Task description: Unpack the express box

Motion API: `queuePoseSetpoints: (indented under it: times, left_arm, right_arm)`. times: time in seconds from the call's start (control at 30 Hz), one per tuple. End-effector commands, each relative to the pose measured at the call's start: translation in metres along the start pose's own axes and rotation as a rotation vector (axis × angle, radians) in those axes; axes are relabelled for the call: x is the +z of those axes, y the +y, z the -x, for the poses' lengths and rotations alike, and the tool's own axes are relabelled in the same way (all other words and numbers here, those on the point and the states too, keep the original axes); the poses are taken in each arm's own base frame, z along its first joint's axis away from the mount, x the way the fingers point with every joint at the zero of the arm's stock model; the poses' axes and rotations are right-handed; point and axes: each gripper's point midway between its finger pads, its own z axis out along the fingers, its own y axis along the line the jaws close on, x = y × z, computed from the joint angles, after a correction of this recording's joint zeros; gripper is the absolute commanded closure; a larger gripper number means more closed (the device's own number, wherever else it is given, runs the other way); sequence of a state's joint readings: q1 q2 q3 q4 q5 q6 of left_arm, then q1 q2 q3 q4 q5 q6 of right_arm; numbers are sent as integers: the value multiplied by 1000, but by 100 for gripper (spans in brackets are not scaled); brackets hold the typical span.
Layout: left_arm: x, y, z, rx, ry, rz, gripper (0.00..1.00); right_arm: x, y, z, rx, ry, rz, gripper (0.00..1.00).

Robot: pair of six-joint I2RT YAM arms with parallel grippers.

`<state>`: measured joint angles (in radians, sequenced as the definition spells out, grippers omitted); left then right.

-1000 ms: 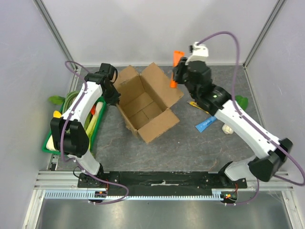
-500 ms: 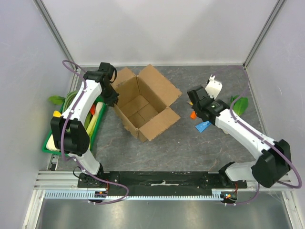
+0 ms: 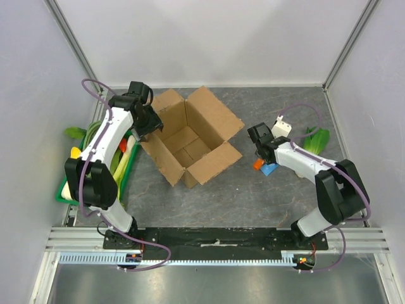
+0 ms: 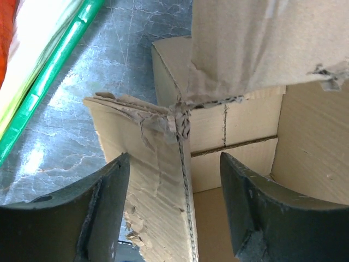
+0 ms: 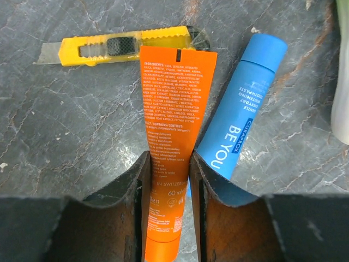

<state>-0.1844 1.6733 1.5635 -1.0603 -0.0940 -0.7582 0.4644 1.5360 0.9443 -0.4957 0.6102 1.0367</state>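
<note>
The express box [image 3: 190,142] stands open in the middle of the table, its flaps spread and its inside bare cardboard [image 4: 245,125]. My left gripper [image 3: 144,123] is open at the box's left side. Its jaws straddle a torn flap edge [image 4: 163,180] with room on both sides. Right of the box, low over the table, my right gripper [image 3: 260,157] is shut on an orange tube [image 5: 172,120]. The tube's flat end points away from me, next to a blue tube [image 5: 245,109].
A yellow utility knife [image 5: 120,43] lies just beyond the orange tube. A green tray [image 3: 65,190] of vegetables sits along the left wall. Leafy greens [image 3: 317,137] lie at the right, and something white [image 5: 341,117] is at the right wrist view's edge.
My left gripper has opened and let go of the flap. My right arm has come down from above the box to the table on the right, still holding the orange tube.
</note>
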Motion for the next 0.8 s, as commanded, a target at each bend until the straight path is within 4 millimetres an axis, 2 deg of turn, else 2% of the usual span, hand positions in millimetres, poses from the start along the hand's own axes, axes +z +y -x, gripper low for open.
queuePoseSetpoints:
  times: [0.0,0.13,0.17,0.2,0.3,0.5,0.53,0.6,0.67,0.7,0.77]
  left_arm:
    - [-23,-8,12,32,-70,-81,27]
    - [-33,-8,16,36,-103,-94,24]
    - [-36,-7,17,36,-114,-94,24]
    - [-41,-6,19,41,-129,-98,23]
    - [-50,-5,25,60,-166,-101,22]
    - [-76,-12,29,112,-229,-200,21]
    - [-87,-16,31,132,-258,-242,21]
    - [-97,-21,25,171,-258,-307,20]
    - [-118,-34,18,225,-277,-428,20]
    - [-119,-34,13,262,-276,-452,20]
    - [-131,-40,2,308,-277,-539,20]
  right_arm:
    - [10,15,7,64,-32,48,60]
    - [16,15,5,63,-22,38,52]
    - [16,15,5,65,-21,38,47]
    - [16,15,5,64,-19,40,36]
    - [8,11,13,85,-44,40,22]
    - [-31,1,53,116,-111,66,15]
    - [-39,1,62,117,-124,72,15]
    - [-57,-10,75,115,-145,68,14]
    - [-74,-17,87,96,-165,83,13]
    - [-89,-22,98,112,-199,104,13]
    - [-106,-35,109,89,-235,111,12]
